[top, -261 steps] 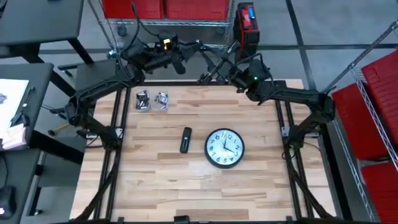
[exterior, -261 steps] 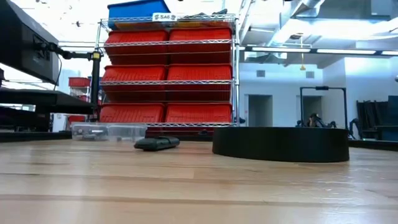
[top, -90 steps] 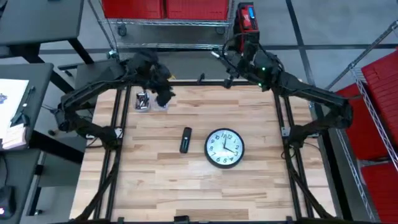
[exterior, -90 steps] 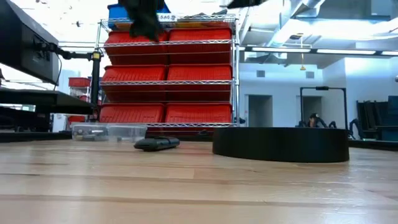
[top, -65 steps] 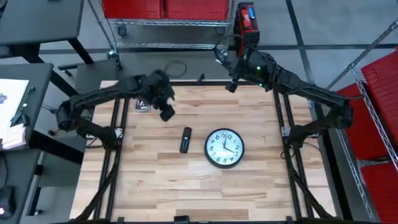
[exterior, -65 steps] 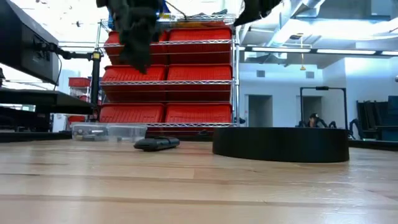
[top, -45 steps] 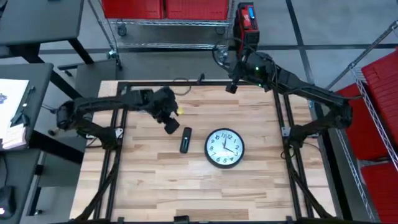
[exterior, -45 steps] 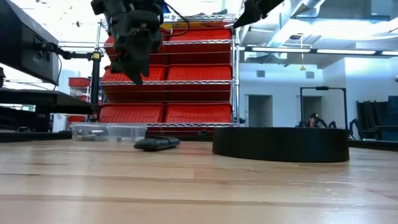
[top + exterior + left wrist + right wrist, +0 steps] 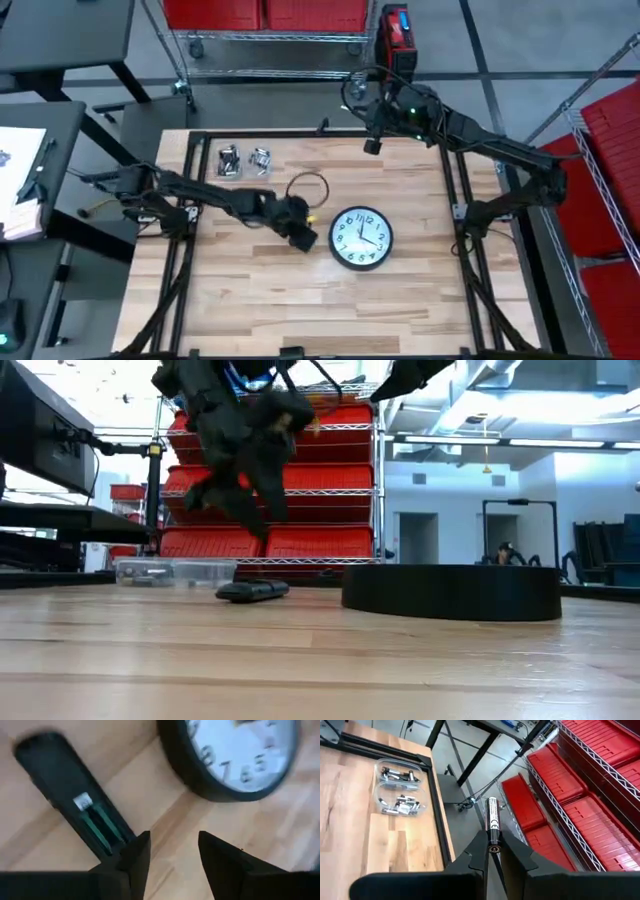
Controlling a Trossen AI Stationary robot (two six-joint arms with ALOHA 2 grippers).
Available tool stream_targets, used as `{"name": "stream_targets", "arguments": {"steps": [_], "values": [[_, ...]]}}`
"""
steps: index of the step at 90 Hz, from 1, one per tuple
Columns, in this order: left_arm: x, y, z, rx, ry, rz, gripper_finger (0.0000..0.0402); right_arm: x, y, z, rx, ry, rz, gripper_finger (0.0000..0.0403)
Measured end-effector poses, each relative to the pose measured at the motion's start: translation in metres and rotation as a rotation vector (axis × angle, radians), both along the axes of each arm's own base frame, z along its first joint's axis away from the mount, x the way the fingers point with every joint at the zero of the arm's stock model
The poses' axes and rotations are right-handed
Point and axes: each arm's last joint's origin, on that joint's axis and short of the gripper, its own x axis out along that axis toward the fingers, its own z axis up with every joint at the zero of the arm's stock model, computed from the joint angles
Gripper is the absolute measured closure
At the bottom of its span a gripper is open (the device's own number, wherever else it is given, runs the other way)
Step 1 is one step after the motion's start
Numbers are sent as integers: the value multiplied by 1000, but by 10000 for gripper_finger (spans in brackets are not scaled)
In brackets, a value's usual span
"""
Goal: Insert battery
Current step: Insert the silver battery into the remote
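A black remote (image 9: 298,226) lies on the wooden table with its back up and its battery bay (image 9: 95,822) open. It sits left of a round wall clock (image 9: 361,238) that lies face up. My left gripper (image 9: 172,840) hovers open above the remote's near end, clear of it in the low view (image 9: 238,510). My right gripper (image 9: 372,143) hangs high over the table's far edge, shut on a dark battery (image 9: 491,817). My right gripper pinches the battery by one end (image 9: 492,845) between its two fingertips. The battery lies along the fingers and sticks out past them. It is lifted clear of the table.
Two clear tubs of loose batteries (image 9: 245,160) stand at the far left corner, also seen in the right wrist view (image 9: 400,790). A cable loop (image 9: 307,186) hangs over the table beside my left arm. Red shelving stands beyond the far edge.
My left gripper has swept from above the battery tubs toward the table's near right and come down, and now hangs over the remote. Its fingers stay apart. The remote and the clock have not moved.
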Motion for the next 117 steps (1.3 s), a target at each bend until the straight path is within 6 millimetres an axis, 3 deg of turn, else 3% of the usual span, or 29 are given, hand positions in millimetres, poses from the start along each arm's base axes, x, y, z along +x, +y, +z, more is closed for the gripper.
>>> {"name": "stream_targets", "arguments": {"steps": [15, 37, 57, 73, 87, 103, 117], "values": [[12, -9, -26, -13, 73, 17, 320, 0, 0, -1, 6, 13, 0, 383], [11, -16, -35, 3, 148, -14, 388, 0, 0, -2, 8, 16, 0, 383], [-6, -18, -38, 45, 318, -92, 399, 0, 0, -2, 8, 16, 0, 383], [-10, -16, -39, 77, 358, -143, 399, 0, 0, -2, 8, 16, 0, 383], [-10, -16, -21, 113, 313, -199, 398, -1, 1, -4, 28, 35, 24, 383], [-31, -11, 8, 203, 330, -205, 398, 3, 2, -12, 128, 41, 119, 383], [-54, -6, 39, 296, 304, -201, 398, 15, -1, -37, 289, 88, 254, 383]]}}
